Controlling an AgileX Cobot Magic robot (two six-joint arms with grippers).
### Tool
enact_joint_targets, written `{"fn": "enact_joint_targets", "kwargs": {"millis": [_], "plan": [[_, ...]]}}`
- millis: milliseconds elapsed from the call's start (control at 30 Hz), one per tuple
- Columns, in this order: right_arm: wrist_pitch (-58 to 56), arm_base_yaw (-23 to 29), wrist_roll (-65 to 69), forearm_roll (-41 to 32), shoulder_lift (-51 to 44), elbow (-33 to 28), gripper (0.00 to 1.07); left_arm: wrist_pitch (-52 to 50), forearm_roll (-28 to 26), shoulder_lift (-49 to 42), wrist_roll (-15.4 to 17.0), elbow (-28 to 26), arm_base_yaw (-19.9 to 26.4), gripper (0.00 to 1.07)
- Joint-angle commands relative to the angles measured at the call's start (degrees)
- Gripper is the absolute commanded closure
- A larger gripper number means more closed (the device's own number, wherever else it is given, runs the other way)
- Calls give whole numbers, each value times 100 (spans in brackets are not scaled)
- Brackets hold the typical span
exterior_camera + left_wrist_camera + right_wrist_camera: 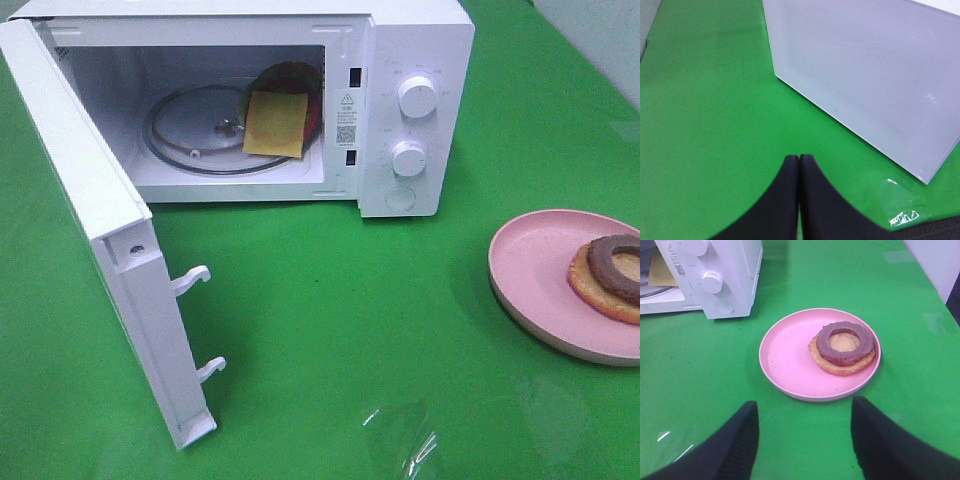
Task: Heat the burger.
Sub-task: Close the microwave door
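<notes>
The burger [287,100] lies tipped on its side inside the open microwave [415,60], at the right of the glass turntable [190,135]. A yellow slice [275,123] faces outward, with dark, red and green layers behind it. No gripper shows in the exterior high view. In the left wrist view my left gripper [799,161] hangs shut and empty over the green cloth, next to the microwave door [865,75]. In the right wrist view my right gripper [804,402] is open and empty, just in front of the pink plate [790,360].
The microwave door [100,250] swings far out to the left, its two latch hooks [195,280] sticking out. The pink plate [535,265] at the right edge carries a flat tan disc with a dark brown ring [612,272] [845,345]. Green cloth covers the table.
</notes>
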State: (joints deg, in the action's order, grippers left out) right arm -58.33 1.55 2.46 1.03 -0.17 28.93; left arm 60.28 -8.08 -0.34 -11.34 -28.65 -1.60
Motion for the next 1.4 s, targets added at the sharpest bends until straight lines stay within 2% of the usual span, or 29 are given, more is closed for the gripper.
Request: {"fn": "enact_joint_targets", "kwargs": {"millis": [33,267,400,567,633,800,833,933,967,1133,1200,1400], "plan": [[69,17,29,17,-155,-23,56,-63,-11,-46,23,11,23,106],[69,17,29,17,-155,-23,56,-63,23,-46,29,11,23,106],[69,17,29,17,-155,-23,56,-92,132,29,378,11,23,106],[69,17,29,17,-155,-23,56,-103,189,275,487,0,23,106],[69,17,29,17,-155,-23,56,-487,195,894,630,-149,23,106],[69,17,29,17,-155,-23,56,-1369,218,1581,630,-183,23,106],[69,17,29,17,-155,-23,56,-1788,304,2086,619,-183,23,106],[69,17,29,17,-155,-23,56,-1914,321,2292,613,-183,23,106],[69,17,29,17,-155,-23,56,-2263,321,2819,607,-183,23,106],[69,17,29,17,-155,-23,56,-2876,281,3655,590,-183,23,106],[69,17,29,17,-155,-23,56,-3466,115,4383,590,-183,23,106],[69,17,34,17,-155,-23,56,-4251,-476,5329,579,-183,-6,106]]}}
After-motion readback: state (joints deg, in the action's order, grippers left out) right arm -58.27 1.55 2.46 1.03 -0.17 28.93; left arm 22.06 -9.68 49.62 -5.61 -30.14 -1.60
